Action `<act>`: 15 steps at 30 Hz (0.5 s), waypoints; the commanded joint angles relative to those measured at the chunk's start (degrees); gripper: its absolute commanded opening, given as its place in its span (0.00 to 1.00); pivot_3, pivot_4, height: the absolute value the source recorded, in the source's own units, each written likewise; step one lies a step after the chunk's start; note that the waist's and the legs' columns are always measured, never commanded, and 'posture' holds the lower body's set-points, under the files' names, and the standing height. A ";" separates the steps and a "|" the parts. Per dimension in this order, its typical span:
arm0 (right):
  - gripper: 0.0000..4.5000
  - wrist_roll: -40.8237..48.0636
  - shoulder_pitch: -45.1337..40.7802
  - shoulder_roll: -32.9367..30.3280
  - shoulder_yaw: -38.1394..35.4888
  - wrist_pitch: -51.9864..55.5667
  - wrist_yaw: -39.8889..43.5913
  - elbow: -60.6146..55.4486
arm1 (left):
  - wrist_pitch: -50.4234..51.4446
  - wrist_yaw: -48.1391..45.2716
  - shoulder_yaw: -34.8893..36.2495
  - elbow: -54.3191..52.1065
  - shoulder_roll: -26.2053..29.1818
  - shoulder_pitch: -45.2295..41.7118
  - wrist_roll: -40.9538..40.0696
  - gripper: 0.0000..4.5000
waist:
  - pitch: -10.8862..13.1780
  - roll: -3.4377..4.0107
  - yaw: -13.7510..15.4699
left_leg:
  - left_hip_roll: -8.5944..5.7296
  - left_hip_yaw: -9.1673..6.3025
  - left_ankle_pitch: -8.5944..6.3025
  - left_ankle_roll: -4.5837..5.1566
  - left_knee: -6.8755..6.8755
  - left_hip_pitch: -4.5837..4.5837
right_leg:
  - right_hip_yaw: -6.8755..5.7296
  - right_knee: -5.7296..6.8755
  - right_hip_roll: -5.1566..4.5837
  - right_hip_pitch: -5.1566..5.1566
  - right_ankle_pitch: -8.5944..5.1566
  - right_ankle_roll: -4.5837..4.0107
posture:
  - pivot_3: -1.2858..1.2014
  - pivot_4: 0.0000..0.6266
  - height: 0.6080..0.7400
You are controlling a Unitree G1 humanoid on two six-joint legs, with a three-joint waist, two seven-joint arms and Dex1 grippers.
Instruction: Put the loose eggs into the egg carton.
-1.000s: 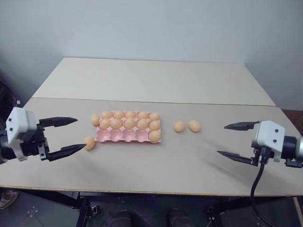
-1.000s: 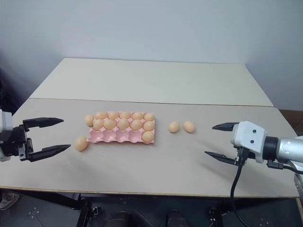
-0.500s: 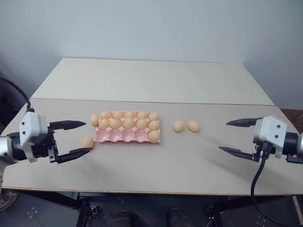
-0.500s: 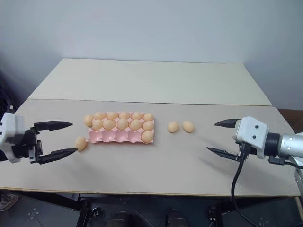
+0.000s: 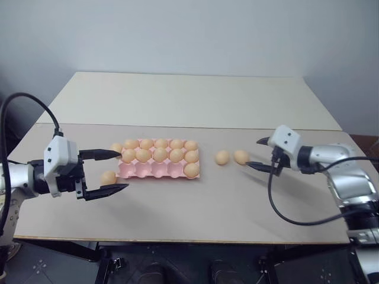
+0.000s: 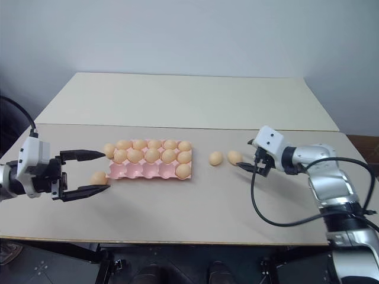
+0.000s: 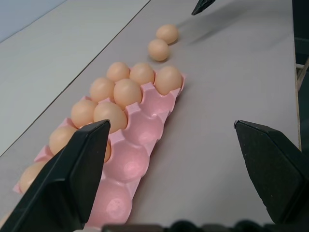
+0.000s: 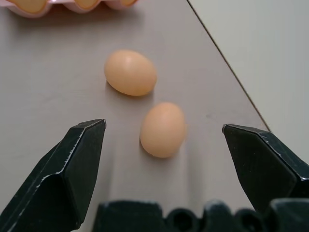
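Two pale tables [image 5: 195, 100] stand edge to edge before a plain light wall, and a thin seam runs between them just behind the egg carton [image 5: 159, 168]. This pink tray lies flat on the nearer table, a little to the robot's left of the middle, with its long sides parallel to the seam. Its two rows far from the robot are full of eggs, and the near row has one egg in the cup at the right end, while the other near cups are bare. Beside the left short edge of the carton two loose eggs lie on the table, one close to the near corner and one close to the far corner. The left gripper [image 5: 109, 172] is wide open well above the table and holds nothing. To the right of the carton, well apart from its right edge, two loose eggs [image 5: 222, 157] [image 5: 241, 157] lie just beside each other. The right gripper [image 8: 164, 159] is also wide open and empty, with the farther egg from the carton between its fingers but not touched. Between the carton's near edge and the table's front edge the surface is bare.
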 commanded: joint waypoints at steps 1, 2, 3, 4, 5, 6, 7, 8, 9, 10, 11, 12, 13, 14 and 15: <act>1.00 -2.99 -3.05 1.55 0.72 -2.79 -2.54 4.94 | 0.72 0.43 1.36 -2.56 0.86 -0.36 -1.24 0.99 | 0.00 0.00 -0.10 | 0.00 0.00 0.00 0.00 -0.01 0.00 | 0.00 0.00 0.00 0.00 0.00 0.00 | 0.52 0.24 1.00; 1.00 -3.23 -4.19 2.71 0.81 -2.54 -3.10 6.95 | 0.98 0.63 1.50 -2.96 0.97 -0.07 -1.19 0.99 | 0.01 0.01 -0.17 | 0.00 0.00 0.00 0.00 -0.02 0.00 | 0.00 0.01 0.00 -0.02 0.00 0.00 | 0.52 0.24 1.00; 1.00 -3.39 -4.95 3.56 1.01 -2.62 -3.23 8.38 | 1.26 0.81 1.65 -3.31 1.03 0.16 -1.23 0.99 | 0.01 0.01 -0.28 | 0.00 0.00 0.00 0.00 -0.02 -0.02 | 0.00 0.00 0.00 -0.04 0.00 0.00 | 0.52 0.24 1.00; 1.00 -3.55 -5.50 4.17 1.10 -2.76 -3.20 9.45 | 1.49 0.95 1.77 -3.58 1.08 0.32 -1.26 0.99 | 0.01 0.01 -0.39 | 0.00 0.00 0.00 0.00 -0.03 -0.01 | 0.00 0.00 0.01 -0.04 0.00 0.00 | 0.52 0.24 1.00; 1.00 -4.09 -5.88 4.75 1.49 -3.48 -3.28 10.45 | 1.70 1.04 1.86 -3.85 1.09 0.46 -1.26 0.99 | 0.01 0.02 -0.46 | 0.00 0.00 0.00 0.00 -0.03 -0.02 | 0.00 0.00 0.00 -0.04 0.00 0.00 | 0.52 0.24 1.00; 1.00 -4.38 -6.32 5.44 1.76 -3.72 -3.35 11.31 | 1.85 1.07 1.94 -4.01 1.08 0.52 -1.32 0.99 | 0.01 0.02 -0.48 | 0.00 0.00 0.00 0.00 -0.03 -0.03 | 0.01 0.00 0.00 -0.05 0.00 0.00 | 0.52 0.24 1.00; 1.00 -4.78 -6.74 6.12 2.07 -4.14 -3.54 12.16 | 2.17 1.14 2.01 -4.22 1.06 0.44 -1.58 0.99 | 0.01 0.02 -0.51 | 0.00 -0.01 0.00 0.00 -0.03 -0.02 | 0.00 0.00 0.00 -0.04 0.00 0.00 | 0.52 0.24 1.00; 1.00 -5.12 -7.07 6.64 2.32 -4.63 -3.70 12.86 | 2.41 1.21 2.05 -4.39 1.07 0.36 -1.75 0.99 | 0.01 0.02 -0.55 | 0.00 -0.01 0.00 0.00 -0.03 -0.01 | 0.00 0.01 0.00 -0.03 0.00 0.00 | 0.52 0.24 1.00; 1.00 -5.30 -7.47 7.13 2.49 -4.65 -3.78 13.47 | 2.48 1.26 2.00 -4.44 1.12 0.24 -1.75 0.99 | 0.01 0.02 -0.59 | 0.00 -0.01 0.00 0.00 -0.03 0.00 | 0.00 0.02 0.01 -0.03 0.00 0.00 | 0.52 0.24 1.00; 1.00 -5.45 -7.83 7.62 2.66 -4.65 -3.71 14.04 | 2.54 1.35 1.88 -4.42 1.20 0.03 -1.71 0.99 | 0.01 0.02 -0.60 | 0.00 -0.01 0.00 0.00 -0.02 0.00 | 0.00 0.02 0.01 -0.03 0.00 0.00 | 0.52 0.24 1.00; 1.00 -5.64 -8.08 8.07 2.77 -4.95 -3.77 14.54 | 2.58 1.45 1.73 -4.35 1.27 -0.21 -1.64 0.99 | 0.01 0.02 -0.59 | 0.01 -0.01 0.00 0.00 -0.02 0.00 | 0.00 0.02 0.00 -0.03 0.00 0.00 | 0.52 0.24 1.00; 1.00 -5.90 -8.45 8.62 2.89 -5.04 -4.00 15.27 | 2.64 1.57 1.57 -4.29 1.32 -0.42 -1.58 0.99 | 0.01 0.02 -0.59 | 0.00 -0.01 0.00 0.00 -0.03 0.00 | 0.00 0.02 0.01 -0.03 0.00 0.00 | 0.52 0.24 1.00; 1.00 -6.28 -8.77 9.05 3.05 -5.41 -4.32 16.12 | 2.68 1.65 1.47 -4.30 1.34 -0.52 -1.59 0.99 | 0.01 0.03 -0.61 | 0.00 -0.01 0.00 0.00 -0.03 -0.01 | 0.00 0.02 0.00 -0.04 0.00 0.00 | 0.52 0.24 1.00; 1.00 -6.84 -8.99 9.39 3.21 -6.05 -4.88 16.96 | 2.69 1.71 1.37 -4.36 1.33 -0.58 -1.63 0.99 | 0.01 0.03 -0.61 | 0.00 -0.01 0.00 0.00 -0.03 0.00 | 0.00 0.02 0.01 -0.04 0.00 0.00 | 0.52 0.24 1.00; 1.00 -7.37 -9.32 9.88 3.18 -6.57 -5.80 18.00 | 2.65 1.78 1.33 -4.46 1.25 -0.59 -1.70 0.99 | 0.01 0.03 -0.62 | 0.00 -0.01 0.00 0.00 -0.03 0.00 | 0.00 0.01 0.01 -0.04 0.00 0.00 | 0.52 0.24 1.00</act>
